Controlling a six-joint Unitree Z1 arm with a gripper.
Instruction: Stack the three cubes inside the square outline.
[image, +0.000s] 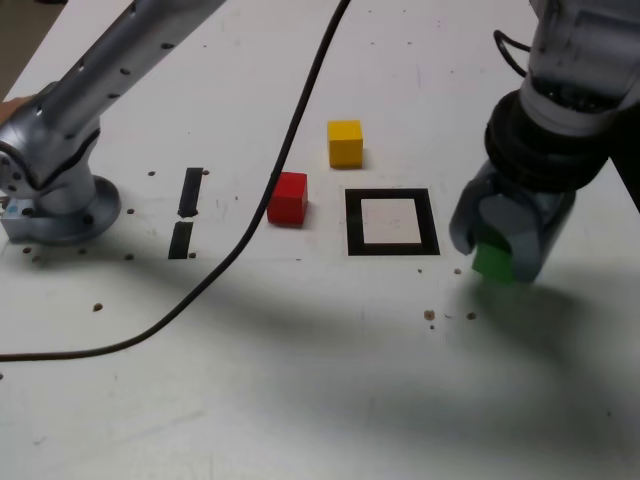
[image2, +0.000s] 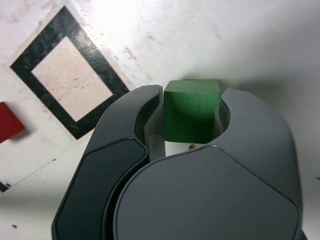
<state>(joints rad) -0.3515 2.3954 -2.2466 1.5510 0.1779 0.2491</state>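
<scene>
Nearest the exterior camera, the gripper (image: 497, 250) stands with its jaws clamped on the green cube (image: 493, 262), low over the white table (image: 300, 400) at the exterior view's right. Just beyond it, toward that view's left, lies the empty square outline (image: 392, 222), so the coming move is judged a short sideways carry. Farther off, the red cube (image: 288, 197) and the yellow cube (image: 345, 142) rest outside the outline.

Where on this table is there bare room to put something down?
Bare: inside the square outline, and the wide front area below the cable. Crowded: around the red cube and yellow cube, and where the end effector holds the green cube.
</scene>
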